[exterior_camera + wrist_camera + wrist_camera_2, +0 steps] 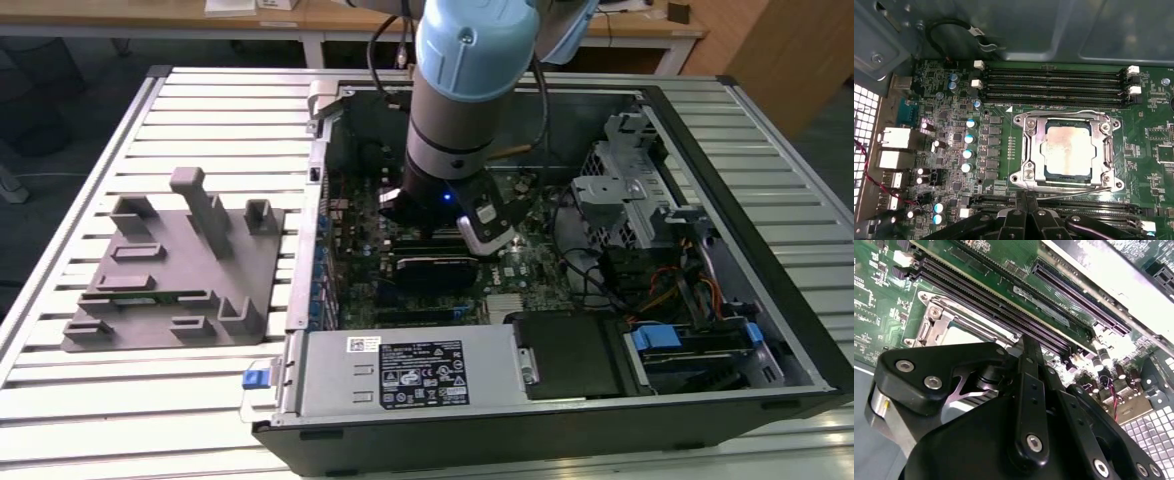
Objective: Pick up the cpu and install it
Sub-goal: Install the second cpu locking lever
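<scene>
Hovering over the mobo, the tool [1026,220] looks empty, jaws together afaict. cpu [1067,148] sits in its socket [1030,145]. Imo stay level, don't bump the RAM slots [1054,82].

Arm: pale blue joint housing [470,45], silver-grey tube, black wrist
Gripper linkage [1029,405]: matte black bars, silver screw heads
Cable: black, beside the arm

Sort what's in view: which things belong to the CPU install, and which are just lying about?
Job:
the cpu, lying in the motherboard socket
the pincer, just beside that socket

Lying about:
grey moulded tray outside the case
memory slots
power supply
</scene>
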